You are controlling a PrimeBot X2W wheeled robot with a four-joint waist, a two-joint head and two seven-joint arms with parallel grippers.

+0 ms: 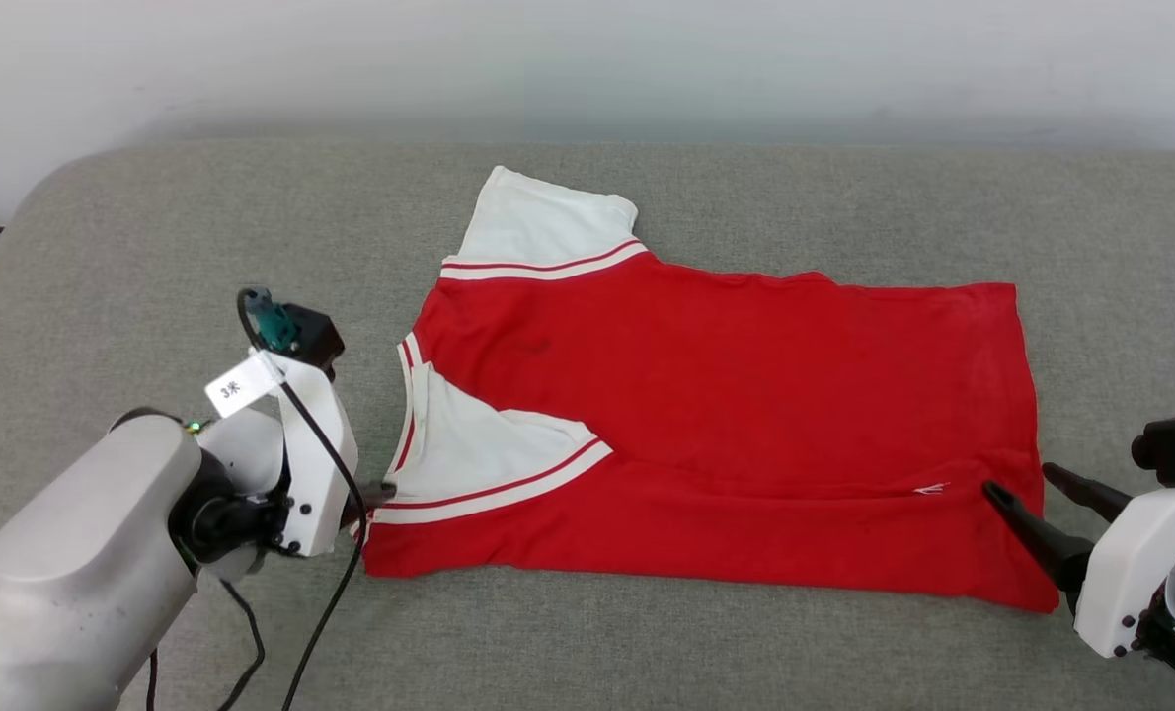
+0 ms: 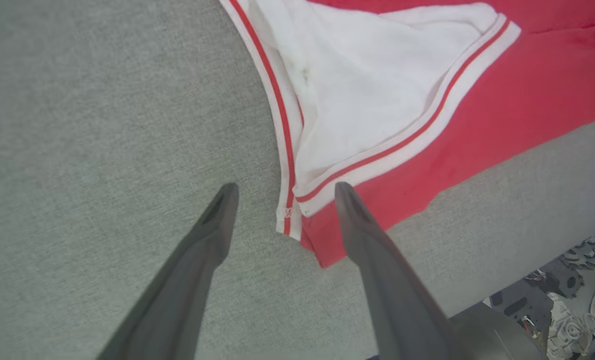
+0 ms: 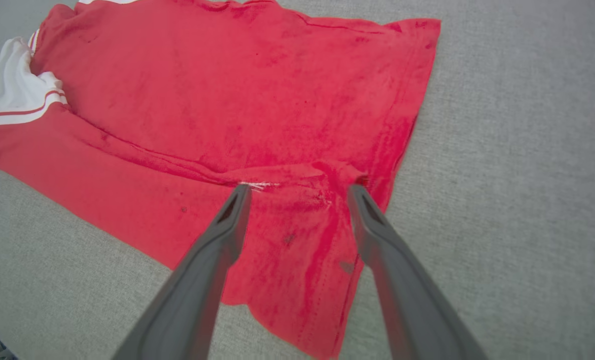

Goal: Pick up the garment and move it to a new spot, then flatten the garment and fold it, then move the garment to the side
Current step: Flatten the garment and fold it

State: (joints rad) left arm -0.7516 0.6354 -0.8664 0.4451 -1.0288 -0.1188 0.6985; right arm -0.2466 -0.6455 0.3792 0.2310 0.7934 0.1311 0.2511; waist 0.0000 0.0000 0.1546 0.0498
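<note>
The garment (image 1: 726, 415) lies flat on the grey cushion, red, collar end to the left and hem to the right, plain face up. Its near long edge is folded over the body, with one white sleeve (image 1: 479, 444) lying on the red; the other sleeve (image 1: 538, 227) points away. My left gripper (image 1: 375, 494) is open at the near collar corner, its fingers astride the striped trim (image 2: 286, 187) of the garment (image 2: 477, 125). My right gripper (image 1: 1017, 478) is open over the near hem corner (image 3: 299, 189) of the garment (image 3: 227, 100). Neither holds anything.
The grey cushion (image 1: 153, 247) stretches wide around the garment, with a pale wall (image 1: 587, 59) behind it. A black cable (image 1: 321, 592) hangs from my left wrist. Past the cushion's front edge, floor clutter (image 2: 567, 290) shows in the left wrist view.
</note>
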